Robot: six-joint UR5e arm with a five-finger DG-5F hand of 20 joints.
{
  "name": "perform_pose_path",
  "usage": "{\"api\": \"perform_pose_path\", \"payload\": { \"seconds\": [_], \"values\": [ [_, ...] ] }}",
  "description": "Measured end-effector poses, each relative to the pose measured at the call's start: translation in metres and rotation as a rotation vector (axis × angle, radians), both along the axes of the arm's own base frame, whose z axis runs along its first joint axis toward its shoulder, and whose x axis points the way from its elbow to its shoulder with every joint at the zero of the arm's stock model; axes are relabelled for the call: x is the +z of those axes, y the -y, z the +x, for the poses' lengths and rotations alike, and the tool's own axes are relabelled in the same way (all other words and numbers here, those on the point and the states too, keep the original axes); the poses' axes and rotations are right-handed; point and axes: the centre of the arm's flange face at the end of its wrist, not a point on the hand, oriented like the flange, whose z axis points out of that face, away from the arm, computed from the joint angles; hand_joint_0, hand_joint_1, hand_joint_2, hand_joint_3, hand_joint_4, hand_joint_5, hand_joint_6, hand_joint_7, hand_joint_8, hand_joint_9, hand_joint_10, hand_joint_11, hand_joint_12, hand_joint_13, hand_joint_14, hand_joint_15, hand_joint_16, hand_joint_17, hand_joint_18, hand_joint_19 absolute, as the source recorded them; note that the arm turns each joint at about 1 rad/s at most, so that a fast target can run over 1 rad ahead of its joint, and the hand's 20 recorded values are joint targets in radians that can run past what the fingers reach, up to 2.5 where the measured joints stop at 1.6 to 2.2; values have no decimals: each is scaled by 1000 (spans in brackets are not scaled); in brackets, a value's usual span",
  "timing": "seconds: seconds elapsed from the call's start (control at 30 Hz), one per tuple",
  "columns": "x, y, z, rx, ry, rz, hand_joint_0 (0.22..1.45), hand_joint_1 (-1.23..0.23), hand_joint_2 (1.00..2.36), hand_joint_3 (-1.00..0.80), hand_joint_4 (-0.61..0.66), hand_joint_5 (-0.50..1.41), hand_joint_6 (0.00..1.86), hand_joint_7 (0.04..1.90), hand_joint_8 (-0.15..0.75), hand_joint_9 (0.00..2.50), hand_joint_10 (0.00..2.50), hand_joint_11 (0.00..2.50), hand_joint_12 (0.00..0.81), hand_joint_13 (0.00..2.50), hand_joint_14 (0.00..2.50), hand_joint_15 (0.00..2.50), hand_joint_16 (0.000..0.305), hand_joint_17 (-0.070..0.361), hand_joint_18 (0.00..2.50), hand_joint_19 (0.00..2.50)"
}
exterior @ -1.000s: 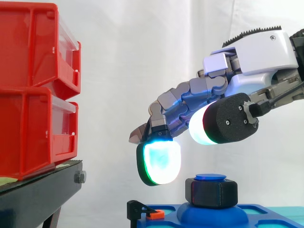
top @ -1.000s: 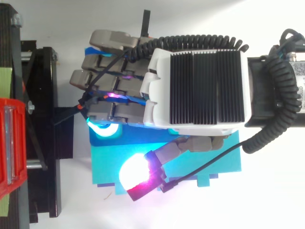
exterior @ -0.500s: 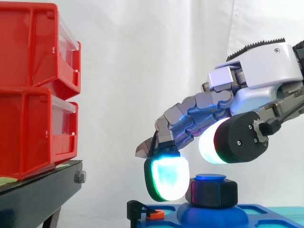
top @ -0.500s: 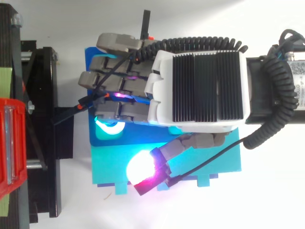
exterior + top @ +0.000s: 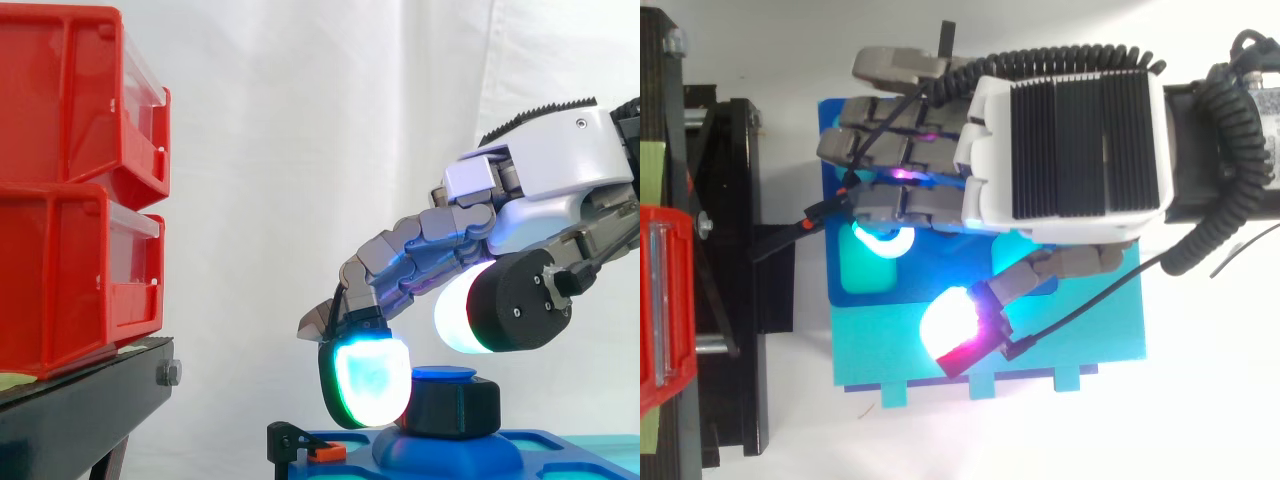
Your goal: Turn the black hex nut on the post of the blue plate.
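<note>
The black hex nut sits on its post on the blue plate. My hand has dropped. One glowing fingertip is now level with the nut's left face and the thumb is just above the nut. The fingers are loosely curved and grasp nothing, so closing looks next. Left of the nut a small clip lies near, and the red bins stand well apart.

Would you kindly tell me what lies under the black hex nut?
Under the black hex nut is the rounded blue boss of the blue plate. The shaft of the post inside the nut is hidden, and the hand covers the nut's left edge.
</note>
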Motion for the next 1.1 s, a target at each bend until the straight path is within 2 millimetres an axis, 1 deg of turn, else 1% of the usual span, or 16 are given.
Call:
{"api": "perform_pose_path", "payload": {
  "seconds": [0.33, 0.83, 1.1],
  "values": [
    [0, 26, -5, 18, 0, -5, 491, -336, 1000, -500, 196, -211, 502, 1072, 239, 262, 0, 0, 360, 287, 0, 50, 57, 128, 105, 94],
    [0, 59, -13, 38, -2, 1, 491, -338, 1000, -500, 199, -212, 502, 1062, 239, 263, 0, 0, 360, 290, 1, 51, 57, 128, 101, 93],
    [0, 72, -16, 49, 1, 8, 491, -340, 1000, -500, 200, -211, 502, 1062, 240, 267, 0, 0, 360, 290, 2, 47, 57, 128, 99, 87]
  ]
}}
